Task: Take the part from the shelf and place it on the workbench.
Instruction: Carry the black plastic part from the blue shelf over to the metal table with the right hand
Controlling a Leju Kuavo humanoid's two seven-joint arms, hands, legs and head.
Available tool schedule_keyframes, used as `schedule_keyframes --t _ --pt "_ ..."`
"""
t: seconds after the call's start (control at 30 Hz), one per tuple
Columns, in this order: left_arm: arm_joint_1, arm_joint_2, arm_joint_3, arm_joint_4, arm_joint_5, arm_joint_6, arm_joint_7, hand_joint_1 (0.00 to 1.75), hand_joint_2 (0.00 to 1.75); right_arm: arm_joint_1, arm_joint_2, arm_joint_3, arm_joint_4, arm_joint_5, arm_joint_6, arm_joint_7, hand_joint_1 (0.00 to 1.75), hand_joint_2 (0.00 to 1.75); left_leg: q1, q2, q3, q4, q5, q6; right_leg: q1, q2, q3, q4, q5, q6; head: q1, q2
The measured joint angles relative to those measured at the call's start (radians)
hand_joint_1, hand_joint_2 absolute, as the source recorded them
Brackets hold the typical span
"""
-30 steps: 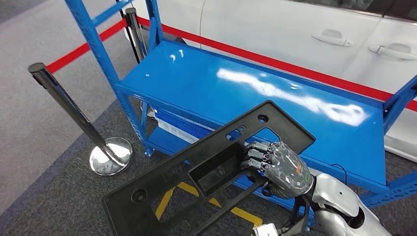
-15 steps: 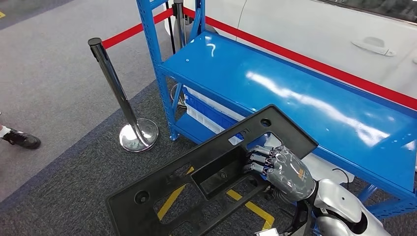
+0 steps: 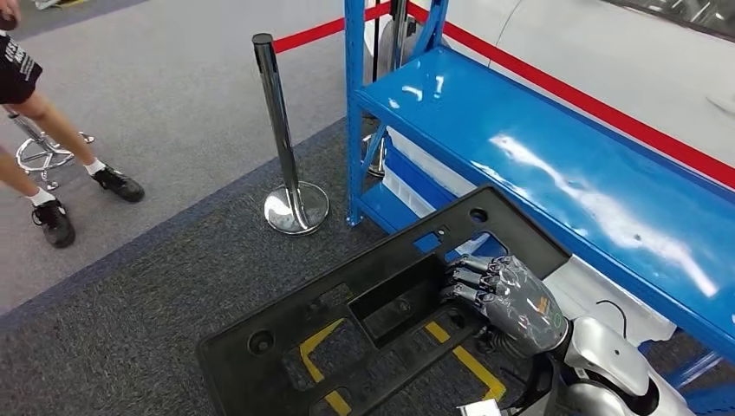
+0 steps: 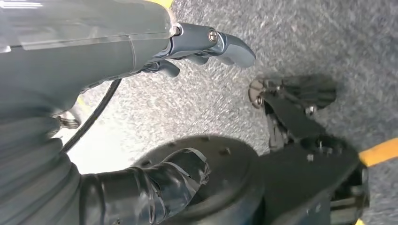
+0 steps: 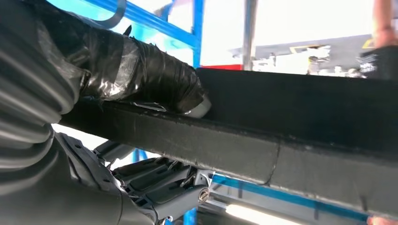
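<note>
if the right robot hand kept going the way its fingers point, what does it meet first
The right robot hand already grips the black plastic panel, so the panel itself lies ahead. Past its far end, probably just open air; the chrome post looks off to the side, though depth is unclear.

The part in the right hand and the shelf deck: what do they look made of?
Part: probably moulded plastic, matte black, with recessed pockets and cut-outs. Shelf deck: likely painted sheet metal, glossy blue with bright reflections. The right hand grips the part.
</note>
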Motion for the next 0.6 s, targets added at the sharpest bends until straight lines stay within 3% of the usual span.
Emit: schedule_keyframes --t 0.03,0.07,0.1,0.13,0.17,0.2,0.23,0.27,0.3,0.37,0.43,0.47,0.53,0.57,0.6 --pt "0.002 0.0 0.002 0.0 0.001 -0.001 -0.001 0.0 1.75 -0.005 0.0 -0.003 0.0 -0.007 0.007 0.005 1.75 1.75 -0.002 -0.009 -0.008 -0.004 0.009 0.012 -0.005 0.008 -0.002 0.002 -0.002 0.009 0.0 0.0" --pt "0.003 0.001 0.004 0.0 0.003 -0.001 -0.001 0.0 1.75 -0.009 0.0 -0.006 0.0 -0.013 0.015 0.009 1.75 1.75 -0.004 -0.019 -0.015 -0.007 0.02 0.025 -0.009 0.03 -0.008 0.013 -0.019 0.016 0.0 0.0" --pt "0.003 0.002 0.007 0.0 0.004 -0.001 -0.001 0.0 1.75 -0.012 0.0 -0.011 0.0 -0.02 0.022 0.013 1.75 1.75 -0.005 -0.027 -0.025 -0.01 0.032 0.037 -0.011 0.062 -0.019 0.041 -0.055 0.02 0.0 0.0" --pt "0.003 0.003 0.009 0.0 0.005 -0.001 -0.001 0.0 1.75 -0.015 -0.001 -0.016 0.001 -0.025 0.027 0.015 1.75 1.75 -0.007 -0.036 -0.036 -0.011 0.045 0.046 -0.012 0.098 -0.034 0.09 -0.105 0.021 0.0 0.0" --pt "0.003 0.004 0.012 0.0 0.006 -0.001 -0.002 0.0 1.75 -0.018 -0.001 -0.02 0.001 -0.028 0.031 0.017 1.75 1.75 -0.01 -0.046 -0.05 -0.01 0.056 0.052 -0.01 0.119 -0.051 0.152 -0.156 0.018 0.0 0.0" --pt "0.003 0.005 0.015 0.0 0.008 -0.001 -0.002 0.0 1.75 -0.021 -0.001 -0.023 0.002 -0.031 0.034 0.019 1.75 1.75 -0.015 -0.059 -0.065 -0.009 0.068 0.056 -0.007 0.129 -0.065 0.216 -0.193 0.014 0.0 0.0" --pt "0.003 0.005 0.017 0.0 0.009 -0.001 -0.003 0.0 1.75 -0.024 -0.001 -0.024 0.002 -0.033 0.038 0.022 1.75 1.75 -0.019 -0.072 -0.08 -0.008 0.079 0.059 -0.004 0.133 -0.07 0.261 -0.209 0.008 0.0 0.0" --pt "0.004 0.005 0.018 0.0 0.011 -0.001 -0.003 0.0 1.75 -0.027 -0.001 -0.025 0.003 -0.034 0.04 0.025 1.75 1.75 -0.023 -0.086 -0.094 -0.006 0.089 0.06 -0.001 0.134 -0.061 0.275 -0.204 0.002 0.0 0.0" --pt "0.005 0.005 0.019 0.0 0.012 -0.001 -0.003 0.0 1.75 -0.03 -0.001 -0.026 0.004 -0.034 0.042 0.027 1.75 1.75 -0.026 -0.099 -0.107 -0.005 0.099 0.06 0.003 0.137 -0.036 0.253 -0.182 -0.006 0.0 0.0" --pt "0.007 0.004 0.02 0.0 0.013 -0.001 -0.003 0.0 1.75 -0.039 -0.001 -0.029 0.004 -0.035 0.044 0.03 1.75 1.75 -0.029 -0.125 -0.127 -0.003 0.118 0.059 0.013 0.166 0.054 0.124 -0.133 -0.027 -0.001 0.0" --pt "0.007 0.002 0.021 0.0 0.013 0.0 -0.005 0.0 1.75 -0.046 -0.002 -0.035 0.003 -0.035 0.044 0.031 1.75 1.75 -0.03 -0.148 -0.141 -0.004 0.138 0.054 0.018 0.203 0.124 0.0 -0.118 -0.04 -0.001 0.0" --pt "0.008 0.002 0.022 0.0 0.012 0.001 -0.006 0.0 1.75 -0.048 -0.002 -0.038 0.003 -0.036 0.044 0.032 1.75 1.75 -0.029 -0.159 -0.146 -0.009 0.15 0.05 0.02 0.211 0.136 -0.027 -0.119 -0.042 -0.001 0.0" --pt "0.011 0.002 0.022 0.0 0.009 0.002 -0.008 0.0 1.75 -0.053 -0.001 -0.041 0.003 -0.036 0.044 0.033 1.75 1.75 -0.027 -0.178 -0.152 -0.02 0.17 0.04 0.018 0.191 0.136 -0.046 -0.101 -0.041 0.0 0.0" --pt "0.013 0.002 0.022 0.0 0.008 0.002 -0.009 0.0 1.75 -0.055 -0.001 -0.041 0.004 -0.036 0.044 0.033 1.75 1.75 -0.029 -0.167 -0.158 -0.017 0.163 0.035 0.015 0.176 0.134 -0.056 -0.089 -0.043 -0.001 0.0" --pt "0.013 0.002 0.023 0.0 0.007 0.002 -0.01 0.0 1.75 -0.056 0.0 -0.042 0.004 -0.036 0.044 0.033 1.75 1.75 -0.03 -0.146 -0.167 0.002 0.138 0.031 0.012 0.161 0.13 -0.065 -0.078 -0.046 -0.001 0.0"
